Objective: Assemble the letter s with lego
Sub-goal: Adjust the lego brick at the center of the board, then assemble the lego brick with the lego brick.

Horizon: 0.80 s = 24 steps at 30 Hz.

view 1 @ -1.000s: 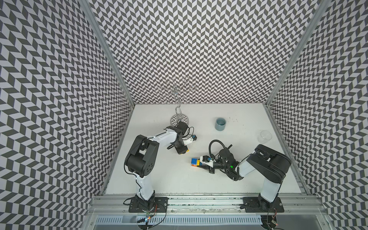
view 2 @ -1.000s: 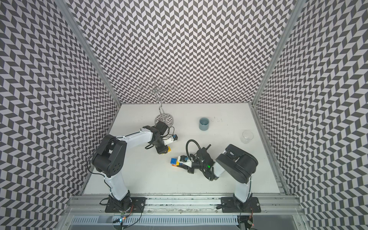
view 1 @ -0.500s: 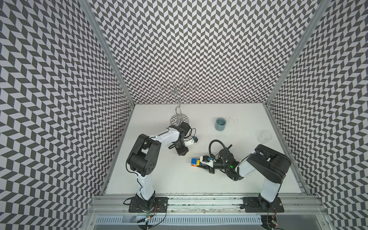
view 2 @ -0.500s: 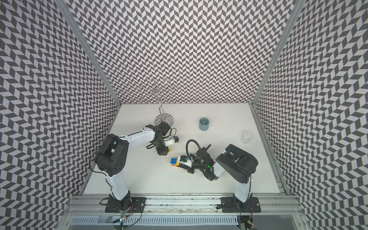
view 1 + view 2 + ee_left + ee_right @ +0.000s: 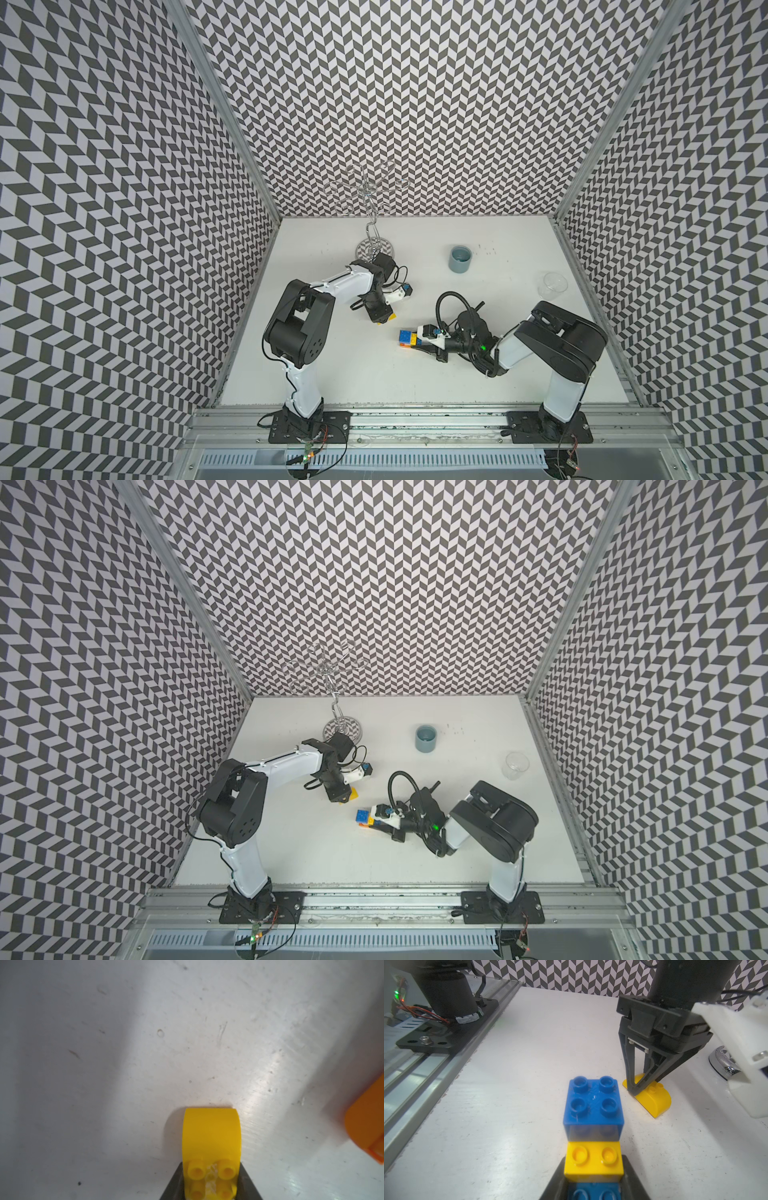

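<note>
Listing my holdings and the reason for each.

1. Left claw [image 5: 644, 1084]: clamped on the yellow rounded brick [image 5: 212, 1136], one finger on each flat side, with the studs showing between them. The brick appears to rest on the counter [image 5: 353, 374], near the stack but not touching it. I judge the side grip is meant to keep the studs and base clear so the brick can be joined.

2. Right claw [image 5: 593, 1188]: closed on the partial letter s [image 5: 408, 337] and lying low along the counter.
   - The blue square brick [image 5: 592, 1103] juts out free at the far end, studs up.
   - The yellow square brick [image 5: 592, 1161] sits one step lower, between my fingers.
   - A second blue brick [image 5: 593, 1192] lies deeper in the grip.
   - Holding the rear of the stack leaves the front studs open toward my other arm and, I judge, braces the stack against pressing.

3. Orange brick [image 5: 365, 1126]: only a corner shows in the left wrist view. It seems to belong to the stack, but the joint is not visible.

4. Not in use, toward the back of the counter and well apart from the work:
   - grey cup [image 5: 460, 259]
   - clear glass [image 5: 552, 284]
   - wire stand [image 5: 371, 226], just behind my left arm

5. Status, as judged: four bricks look joined, and the rounded yellow one is not yet seated. Lining up its base with the blue studs is the delicate part.
</note>
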### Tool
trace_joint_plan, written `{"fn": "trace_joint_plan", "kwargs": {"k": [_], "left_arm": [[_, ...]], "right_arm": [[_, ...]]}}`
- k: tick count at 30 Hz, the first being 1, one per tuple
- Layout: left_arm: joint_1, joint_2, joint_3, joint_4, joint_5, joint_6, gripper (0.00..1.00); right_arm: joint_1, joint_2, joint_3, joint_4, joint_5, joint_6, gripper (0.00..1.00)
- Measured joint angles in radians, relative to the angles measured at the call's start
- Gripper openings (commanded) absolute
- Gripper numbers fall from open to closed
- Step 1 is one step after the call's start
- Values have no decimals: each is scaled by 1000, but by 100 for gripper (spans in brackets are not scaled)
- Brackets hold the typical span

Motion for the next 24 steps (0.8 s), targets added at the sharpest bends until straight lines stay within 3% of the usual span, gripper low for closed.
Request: {"fn": "trace_joint_plan", "kwargs": {"k": [3, 8, 13, 24], "left_arm": [[31, -42, 18, 4, 64, 3, 9], [96, -255, 6, 37, 208, 33, 9], [82, -467, -82, 82, 283, 74, 9], [-28, -508, -199, 80, 316, 173, 6]], "right_arm": [[0, 0, -1, 0, 0, -5, 25], [0, -1, -1, -3, 0, -26, 24], [0, -1, -1, -3, 0, -43, 24], [0, 0, 10, -18, -1, -65, 24]]}}
